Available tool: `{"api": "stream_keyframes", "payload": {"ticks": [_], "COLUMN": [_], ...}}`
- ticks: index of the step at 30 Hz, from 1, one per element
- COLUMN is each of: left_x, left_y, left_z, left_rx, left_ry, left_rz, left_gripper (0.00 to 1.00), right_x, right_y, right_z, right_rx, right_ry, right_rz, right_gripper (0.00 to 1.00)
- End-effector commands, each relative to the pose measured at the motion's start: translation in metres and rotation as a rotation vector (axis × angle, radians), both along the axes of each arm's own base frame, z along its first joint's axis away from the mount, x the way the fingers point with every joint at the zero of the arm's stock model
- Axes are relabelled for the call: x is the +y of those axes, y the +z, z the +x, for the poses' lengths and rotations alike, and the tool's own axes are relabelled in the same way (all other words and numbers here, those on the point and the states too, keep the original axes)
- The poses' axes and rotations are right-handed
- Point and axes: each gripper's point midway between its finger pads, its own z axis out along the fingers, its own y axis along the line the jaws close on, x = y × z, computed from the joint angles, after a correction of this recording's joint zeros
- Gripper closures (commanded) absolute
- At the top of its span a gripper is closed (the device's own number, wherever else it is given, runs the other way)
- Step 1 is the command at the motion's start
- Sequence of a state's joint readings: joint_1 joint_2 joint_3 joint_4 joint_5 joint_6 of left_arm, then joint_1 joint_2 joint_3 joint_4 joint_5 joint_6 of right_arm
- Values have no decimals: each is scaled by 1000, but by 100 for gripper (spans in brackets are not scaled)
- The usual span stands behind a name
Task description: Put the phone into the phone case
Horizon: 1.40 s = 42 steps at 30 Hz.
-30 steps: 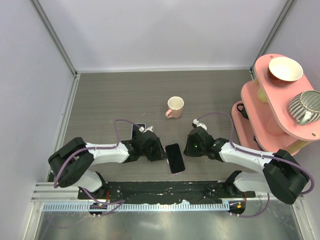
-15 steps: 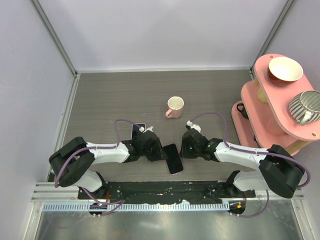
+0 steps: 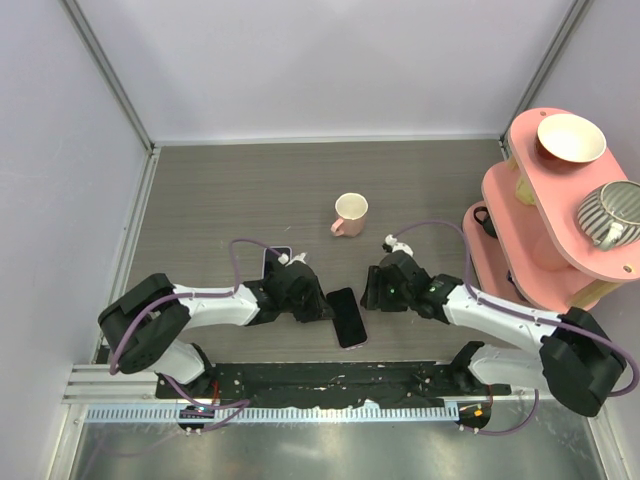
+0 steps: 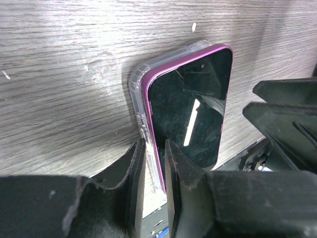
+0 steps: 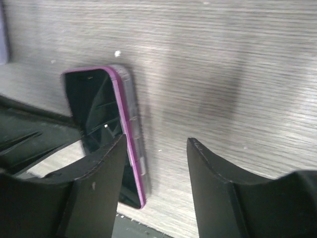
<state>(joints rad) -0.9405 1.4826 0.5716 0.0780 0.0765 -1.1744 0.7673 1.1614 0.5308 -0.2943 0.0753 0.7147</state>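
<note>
A black-screened phone (image 3: 347, 316) with a magenta rim lies in the clear phone case (image 4: 140, 87) at the table's front edge. Its near end stops just short of the black rail. In the left wrist view the phone (image 4: 190, 109) fills the case, and my left gripper (image 4: 154, 144) is pinched on the case's left side wall, one finger outside and one on the screen. My right gripper (image 5: 156, 140) stands open just right of the phone (image 5: 94, 106) and its case (image 5: 131, 96), with bare table between its fingers. From above, the left gripper (image 3: 322, 307) touches the phone; the right gripper (image 3: 368, 292) is apart.
A pink cup (image 3: 349, 213) stands behind the phone. A flat dark thing with a lavender edge (image 3: 276, 260) lies by the left wrist. A pink tiered stand (image 3: 530, 215) with a bowl (image 3: 570, 137) and a striped mug (image 3: 607, 213) fills the right side. A black rail (image 3: 330, 378) runs along the front edge.
The right gripper has opened and drawn back up and to the right, off the phone. The left gripper has closed further on the case's edge. The phone shifted slightly left.
</note>
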Motion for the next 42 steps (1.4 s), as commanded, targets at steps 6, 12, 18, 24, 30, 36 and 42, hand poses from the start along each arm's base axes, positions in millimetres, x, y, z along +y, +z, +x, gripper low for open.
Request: {"api": "stream_keyframes", "payload": {"ticks": [6, 12, 18, 24, 30, 36, 42], "left_x": [3, -6, -10, -13, -15, -17, -15], "left_y": [-6, -3, -12, -18, -20, -18, -16], "left_z": [-4, -7, -14, -16, -17, -15, -13], "left_rx": [37, 85, 140, 165, 162, 148, 129], "left_ry": [15, 37, 54, 63, 59, 46, 35], "left_rz": [15, -81, -133, -177, -208, -196, -158], "left_gripper": [77, 78, 78, 78, 79, 79, 79], "right_x": [52, 58, 73, 86, 91, 86, 64], "right_y": [26, 5, 11, 46, 76, 69, 32], "right_z": [-20, -28, -37, -32, -33, -30, -25], "right_rx": [1, 35, 61, 49, 54, 64, 99], "right_ry": [222, 296, 343, 369, 390, 361, 274], "right_rz": [326, 330, 434, 583, 736, 704, 527], "right_gripper": [33, 31, 28, 27, 26, 26, 29]}}
